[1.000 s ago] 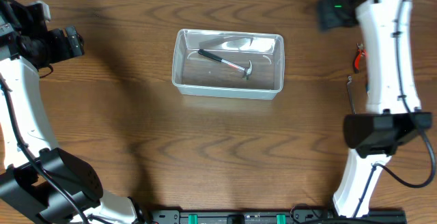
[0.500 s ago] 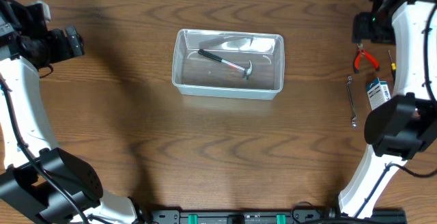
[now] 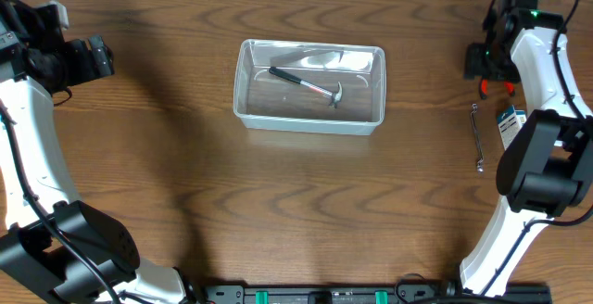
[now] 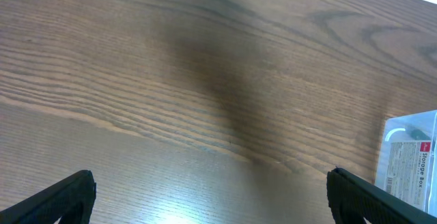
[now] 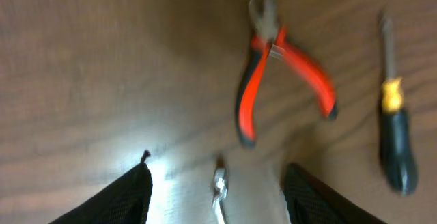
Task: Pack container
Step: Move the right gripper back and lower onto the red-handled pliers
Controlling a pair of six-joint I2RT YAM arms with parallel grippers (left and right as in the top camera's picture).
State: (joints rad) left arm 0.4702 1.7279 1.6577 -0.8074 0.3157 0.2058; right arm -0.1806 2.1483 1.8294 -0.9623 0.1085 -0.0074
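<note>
Container (image 3: pixel 307 124): clear plastic bin with rounded corners and a raised rim, standing open on the wooden table (image 3: pixel 185 183), nearer the far edge than the near one. Bare wood lies on every side of it. The broadest free stretches are toward the near edge and to its left, while only a narrow band separates its back rim from the table's far edge. Inside, a hammer (image 3: pixel 306 85) with a black grip lies diagonally on the floor, head toward the right wall.

My left gripper (image 3: pixel 97 58) hangs well to the left of the container over bare wood, fingers spread wide apart and holding nothing. In my left wrist view a corner of the container with a paper label shows at the right edge.

My right gripper (image 5: pixel 218 200) is well to the right of the container, fingers apart and empty. Just beyond its fingertips lie red-handled pliers (image 5: pixel 273 48). A screwdriver (image 5: pixel 395 125) with a yellow collar lies to their right, apart from them. The head of a wrench (image 5: pixel 218 190) shows between my fingers, though that view is blurred. A small blue-and-white box (image 3: pixel 510 123) sits beside the wrench, on the side away from the container, partly under my right arm.
</note>
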